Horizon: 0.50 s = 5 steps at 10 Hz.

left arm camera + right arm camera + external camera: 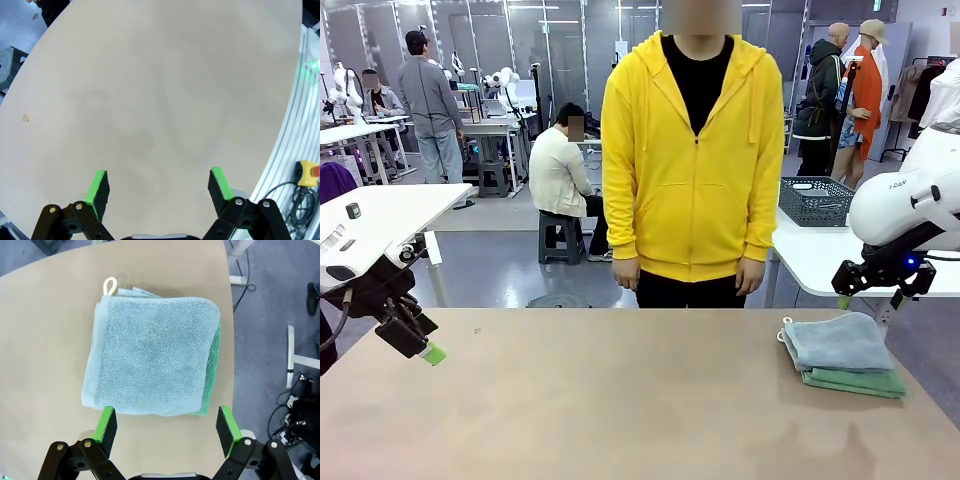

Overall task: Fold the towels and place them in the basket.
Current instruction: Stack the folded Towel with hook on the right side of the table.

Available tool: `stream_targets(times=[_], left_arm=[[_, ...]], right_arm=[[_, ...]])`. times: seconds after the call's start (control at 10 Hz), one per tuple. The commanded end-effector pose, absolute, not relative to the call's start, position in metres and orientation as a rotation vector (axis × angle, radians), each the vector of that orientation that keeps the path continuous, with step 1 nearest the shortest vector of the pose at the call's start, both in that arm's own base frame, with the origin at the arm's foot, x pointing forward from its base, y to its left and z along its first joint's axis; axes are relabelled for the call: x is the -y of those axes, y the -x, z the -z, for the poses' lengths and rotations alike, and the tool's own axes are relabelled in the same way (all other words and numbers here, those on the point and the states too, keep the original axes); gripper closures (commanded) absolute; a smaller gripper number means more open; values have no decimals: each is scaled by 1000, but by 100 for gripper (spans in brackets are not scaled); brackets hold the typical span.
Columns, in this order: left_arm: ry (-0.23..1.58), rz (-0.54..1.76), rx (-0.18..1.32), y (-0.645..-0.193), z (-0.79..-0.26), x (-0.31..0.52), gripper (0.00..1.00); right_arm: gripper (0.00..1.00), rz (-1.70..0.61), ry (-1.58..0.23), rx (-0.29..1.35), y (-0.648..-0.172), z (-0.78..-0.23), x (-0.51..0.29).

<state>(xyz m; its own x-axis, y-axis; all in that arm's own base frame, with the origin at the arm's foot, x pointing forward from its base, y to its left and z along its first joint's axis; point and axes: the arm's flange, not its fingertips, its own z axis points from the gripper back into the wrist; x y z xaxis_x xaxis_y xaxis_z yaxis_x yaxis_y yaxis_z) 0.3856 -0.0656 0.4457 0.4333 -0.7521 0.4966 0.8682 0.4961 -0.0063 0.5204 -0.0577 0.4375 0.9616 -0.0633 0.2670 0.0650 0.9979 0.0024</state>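
Two towels lie stacked near the right edge of the table (620, 400), the pale grey-blue towel (152, 357) folded on top of the green towel (212, 365). Right gripper (167, 422) hangs just above them, fingers apart, probably to take the stack. Left gripper (157, 187) waits with fingers apart over bare table. Basket (817, 200) stands on another table behind, well apart.

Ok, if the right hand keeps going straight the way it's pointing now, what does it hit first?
Most likely the grey-blue towel, which lies on top of the green towel. The right hand is open and aimed at the stack's near edge, so it might just meet the table beside it.
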Motion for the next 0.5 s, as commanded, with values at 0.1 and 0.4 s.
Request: stream_targets(times=[0.1, 0.4], left_arm=[[274, 1016, 460, -386, -446, 68, 0], [274, 1016, 460, -386, -446, 68, 0]], right_arm=[[0, 57, 7, 266, -520, -441, 59], [0, 57, 7, 266, -520, -441, 59]])
